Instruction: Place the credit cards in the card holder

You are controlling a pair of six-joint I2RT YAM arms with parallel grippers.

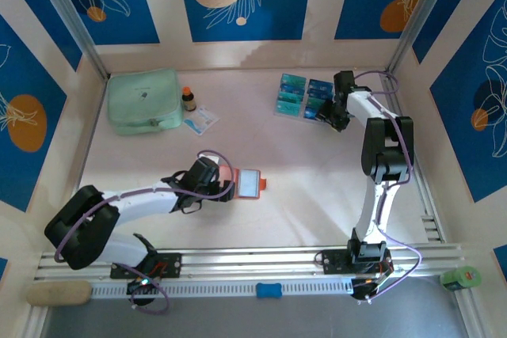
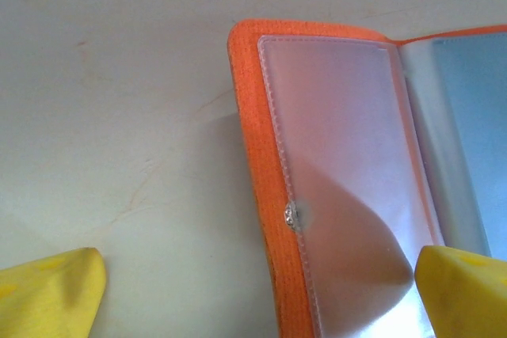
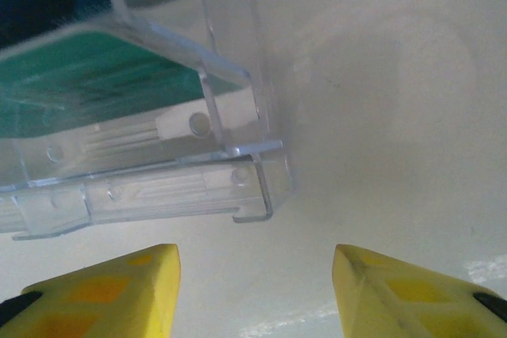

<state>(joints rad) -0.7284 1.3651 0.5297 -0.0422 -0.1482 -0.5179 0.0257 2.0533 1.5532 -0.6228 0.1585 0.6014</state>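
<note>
The card holder (image 1: pixel 249 182) lies open mid-tabletop (image 1: pixel 317 195), with the left hand (image 1: pixel 228 189) spread wide and empty over its 9 o'clock edge. The credit cards (image 1: pixel 303 95) sit in a clear case (image 3: pixel 238 156) toward 1 o'clock, the right hand (image 1: pixel 331 114) beside them, half-spread and empty.

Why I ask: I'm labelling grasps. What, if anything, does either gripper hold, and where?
Nothing is held. Left gripper open over the card holder; right gripper open near the clear card tray.
</note>
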